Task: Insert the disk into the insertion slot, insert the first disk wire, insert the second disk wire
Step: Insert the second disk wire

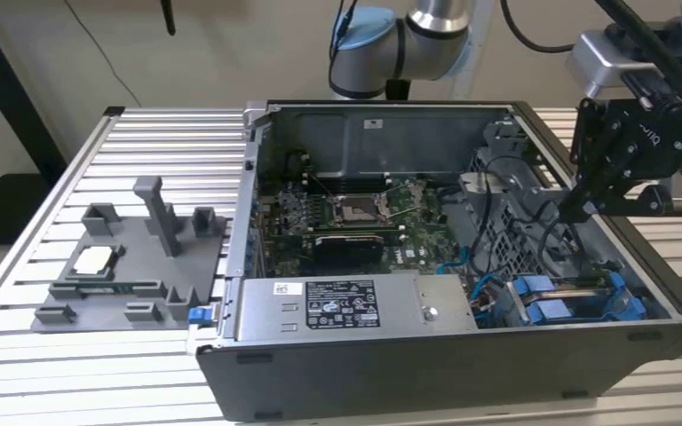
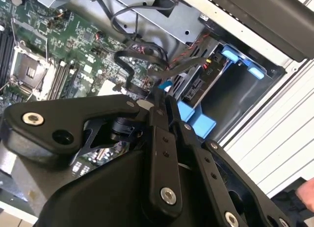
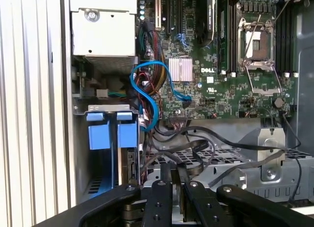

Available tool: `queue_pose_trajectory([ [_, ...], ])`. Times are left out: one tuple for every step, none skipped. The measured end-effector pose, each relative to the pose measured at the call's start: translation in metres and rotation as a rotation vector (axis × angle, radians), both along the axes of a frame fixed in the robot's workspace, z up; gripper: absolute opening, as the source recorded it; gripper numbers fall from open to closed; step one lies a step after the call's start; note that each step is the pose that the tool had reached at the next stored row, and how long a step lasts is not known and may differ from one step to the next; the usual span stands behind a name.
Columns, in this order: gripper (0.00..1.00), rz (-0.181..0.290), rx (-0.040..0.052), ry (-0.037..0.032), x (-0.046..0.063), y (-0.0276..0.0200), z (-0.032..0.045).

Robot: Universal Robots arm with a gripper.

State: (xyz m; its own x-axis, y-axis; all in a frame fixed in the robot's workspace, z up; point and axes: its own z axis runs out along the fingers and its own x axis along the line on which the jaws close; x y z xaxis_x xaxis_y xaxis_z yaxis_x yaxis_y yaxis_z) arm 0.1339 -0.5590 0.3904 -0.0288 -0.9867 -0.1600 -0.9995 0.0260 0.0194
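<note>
Tray (image 1: pixel 128 266) sits on the table at the exterior view's left, beside the open case (image 1: pixel 436 355). Board (image 1: pixel 353 217) lies inside it. Disk (image 1: pixel 578 297) sits in the slot (image 1: pixel 625 293) at the case's right corner, blue tabs showing. Gripper (image 1: pixel 572 213) hangs over cables just above, jaws together on nothing

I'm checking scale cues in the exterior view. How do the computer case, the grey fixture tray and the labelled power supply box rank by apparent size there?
Largest to smallest in the exterior view:
1. computer case
2. grey fixture tray
3. power supply box

The tray and the box look fairly close, so that order is less sure.
</note>
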Motion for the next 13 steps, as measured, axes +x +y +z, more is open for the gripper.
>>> queue_pose_trajectory([
  [0.16,0.0,-0.0007,-0.0005,-0.0001,-0.0005,-0.0004],
  [0.16,0.0,-0.0015,-0.0011,-0.0003,-0.001,-0.0007],
  [0.16,0.0,-0.0028,-0.0019,-0.0005,-0.0014,-0.0011],
  [0.16,0.0,-0.0041,-0.003,-0.0008,-0.0017,-0.0016],
  [0.16,0.0,-0.0055,-0.0041,-0.001,-0.002,-0.0021],
  [0.16,0.0,-0.0068,-0.0053,-0.0012,-0.0023,-0.0027],
  [0.16,0.0,-0.0083,-0.0065,-0.0016,-0.0027,-0.0033],
  [0.16,0.0,-0.0097,-0.0076,-0.0019,-0.0031,-0.0039],
  [0.16,0.0,-0.0112,-0.0088,-0.0022,-0.0036,-0.0044],
  [0.16,0.0,-0.0131,-0.01,-0.0025,-0.0042,-0.0049],
  [0.16,0.0,-0.0149,-0.0111,-0.0028,-0.0049,-0.0054],
  [0.16,0.0,-0.0168,-0.0122,-0.0031,-0.0055,-0.0059],
  [0.16,0.0,-0.0187,-0.0133,-0.0035,-0.0061,-0.0065],
])
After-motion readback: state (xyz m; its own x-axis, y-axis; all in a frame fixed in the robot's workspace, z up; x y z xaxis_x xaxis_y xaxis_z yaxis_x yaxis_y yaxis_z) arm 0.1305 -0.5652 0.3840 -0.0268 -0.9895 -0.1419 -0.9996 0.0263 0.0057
